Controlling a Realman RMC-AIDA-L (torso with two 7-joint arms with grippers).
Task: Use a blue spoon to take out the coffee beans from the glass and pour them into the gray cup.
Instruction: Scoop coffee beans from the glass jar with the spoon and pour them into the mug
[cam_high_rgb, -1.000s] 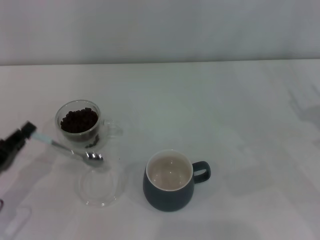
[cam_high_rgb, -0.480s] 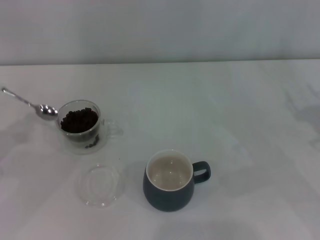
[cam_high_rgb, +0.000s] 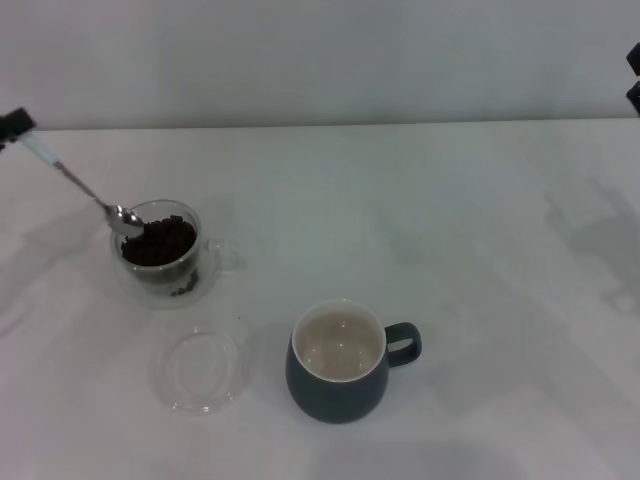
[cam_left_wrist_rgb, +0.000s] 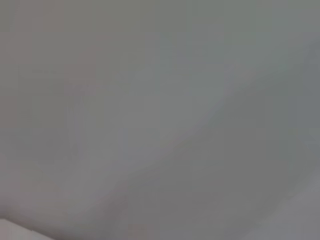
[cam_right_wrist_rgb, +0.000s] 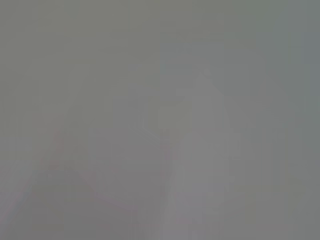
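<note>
Blue spoon (cam_high_rgb: 82, 189) slants diagonally, bowl down at the glass (cam_high_rgb: 160, 252) rim

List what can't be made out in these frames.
- Left gripper: cut off by the head view's left edge; only a dark tip on the blue spoon handle shows.
- Right gripper: a dark sliver at the head view's right edge; fingers unreadable.
- Spoon bowl at the glass rim: too small to tell whether it holds coffee beans.
- Both wrist views: featureless blur.
</note>
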